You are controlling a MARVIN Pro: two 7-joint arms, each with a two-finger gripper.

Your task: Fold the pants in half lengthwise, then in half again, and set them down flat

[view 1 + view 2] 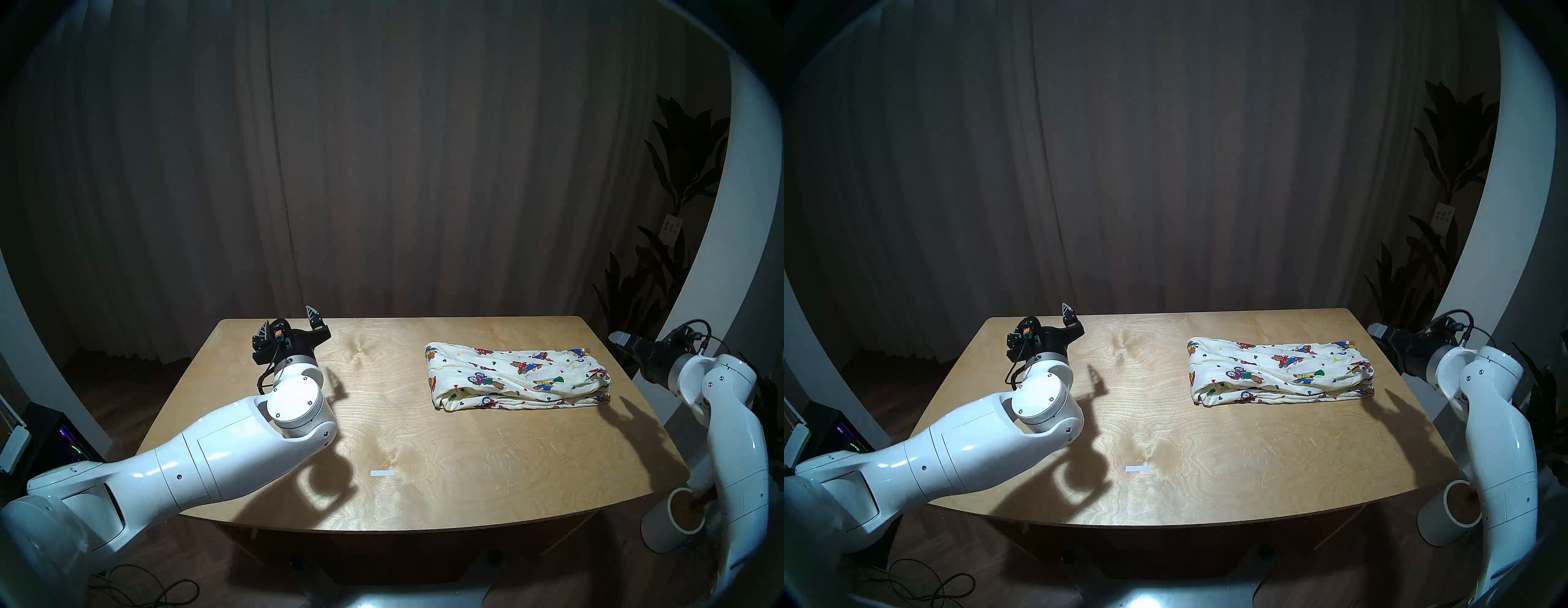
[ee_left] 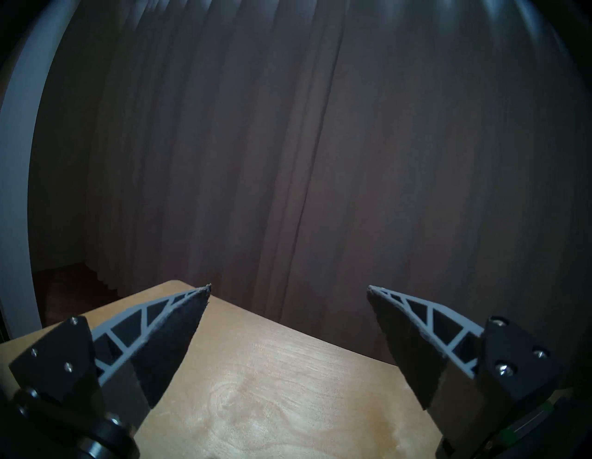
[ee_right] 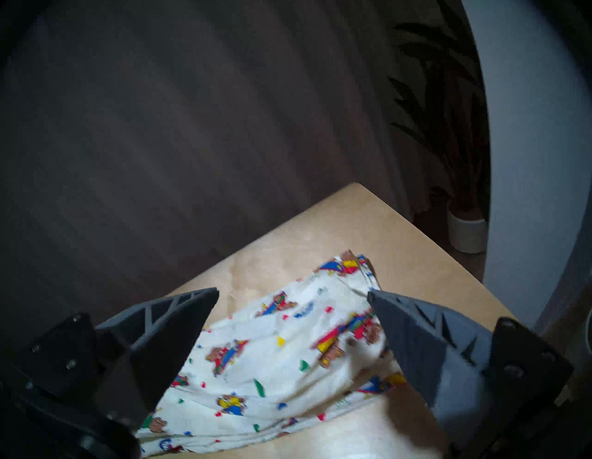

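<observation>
The pants [image 1: 515,375] are cream-white cloth printed with teddy bears and coloured hearts. They lie folded in a flat stack on the right half of the wooden table [image 1: 382,424], also in the head right view [image 1: 1280,371] and the right wrist view [image 3: 272,359]. My left gripper [image 1: 290,325] is open and empty above the table's far left corner, far from the pants; it also shows in the left wrist view [image 2: 288,290]. My right gripper [image 3: 293,293] is open and empty, off the table's right edge beside the pants; in the head view its black body [image 1: 636,346] and a pale grey finger tip show.
A small white strip [image 1: 382,473] lies on the table near the front middle. A dark curtain hangs behind the table. A potted plant [image 1: 662,254] stands at the back right. A white cylinder [image 1: 674,522] stands on the floor by the right arm.
</observation>
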